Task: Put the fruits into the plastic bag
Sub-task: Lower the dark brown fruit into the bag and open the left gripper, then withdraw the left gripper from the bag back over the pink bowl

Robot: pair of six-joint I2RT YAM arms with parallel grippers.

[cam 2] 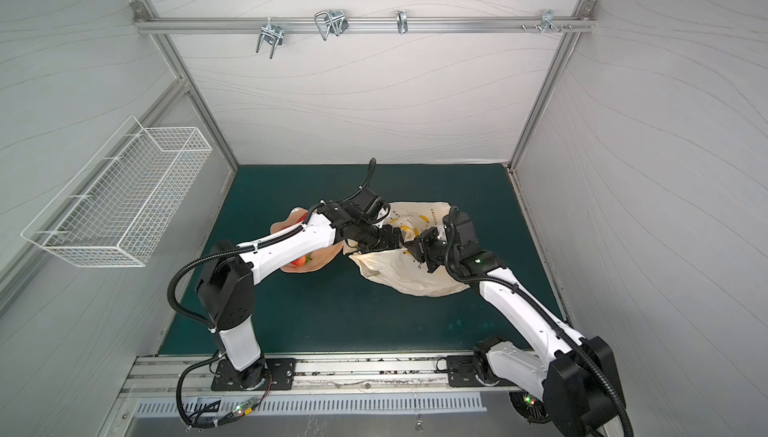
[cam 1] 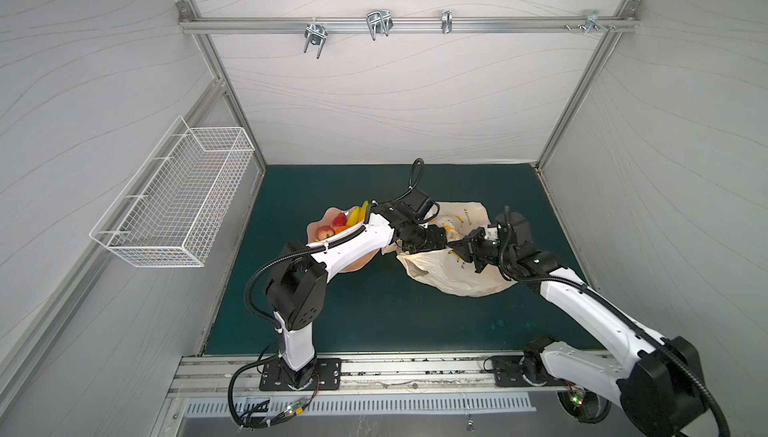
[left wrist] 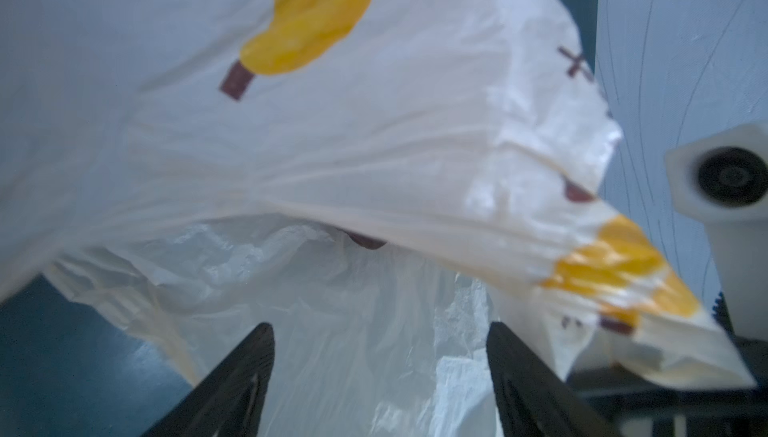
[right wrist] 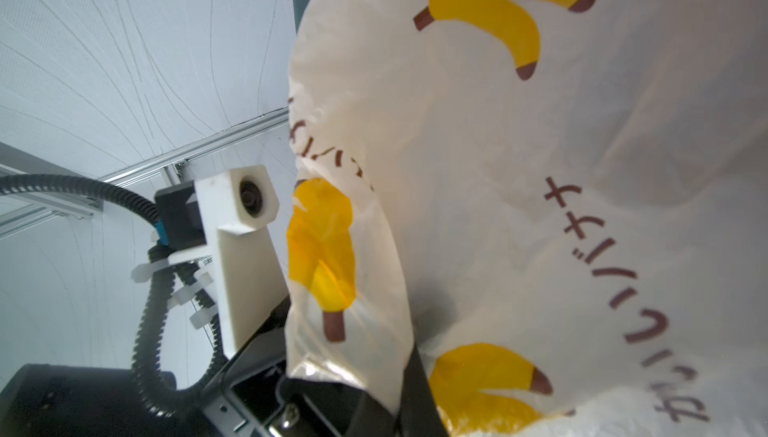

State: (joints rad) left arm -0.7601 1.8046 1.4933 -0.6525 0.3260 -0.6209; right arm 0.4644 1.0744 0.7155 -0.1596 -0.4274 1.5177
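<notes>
The plastic bag (cam 1: 457, 279) (cam 2: 415, 279) lies crumpled on the green mat, cream with yellow banana prints. My right gripper (cam 1: 459, 248) (right wrist: 409, 406) is shut on the bag's upper edge and holds it lifted. My left gripper (cam 1: 444, 240) (left wrist: 380, 331) is open at the bag's mouth, its fingers (left wrist: 249, 381) spread wide with only bag film (left wrist: 374, 144) beyond them. The fruits sit in a pink dish (cam 1: 320, 216) under the left arm: a red apple (cam 1: 325, 232), a strawberry (cam 1: 339, 220), yellow bananas (cam 1: 357, 213) and an orange (cam 1: 343, 229). The arm hides part of the dish.
A white wire basket (cam 1: 178, 198) hangs on the left wall. Metal hooks (cam 1: 378, 23) hang from the back rail. The two grippers are very close together over the bag. Green mat (cam 1: 374, 314) stretches in front of the dish and bag.
</notes>
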